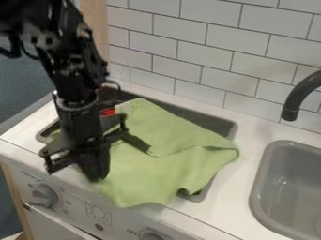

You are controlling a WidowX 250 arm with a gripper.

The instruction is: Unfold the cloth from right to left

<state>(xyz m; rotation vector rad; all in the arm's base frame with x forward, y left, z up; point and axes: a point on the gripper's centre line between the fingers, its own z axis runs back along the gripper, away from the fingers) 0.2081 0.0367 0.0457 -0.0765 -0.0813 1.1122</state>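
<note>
The black gripper (94, 161) hangs at the left part of the green cloth (169, 150), low over the front left edge of the stove top. The cloth lies spread over the dark stove top (216, 123), with a raised fold running toward its right corner. Its lower edge drapes over the front of the counter. Part of the cloth's left side is hidden behind the gripper, so contact between the two cannot be made out.
At the right are a grey sink (266, 180) and a dark curved faucet (301, 93). A small red object (108, 112) shows beside the arm. Knobs (44, 196) line the stove front, and a white tiled wall (207, 56) stands behind.
</note>
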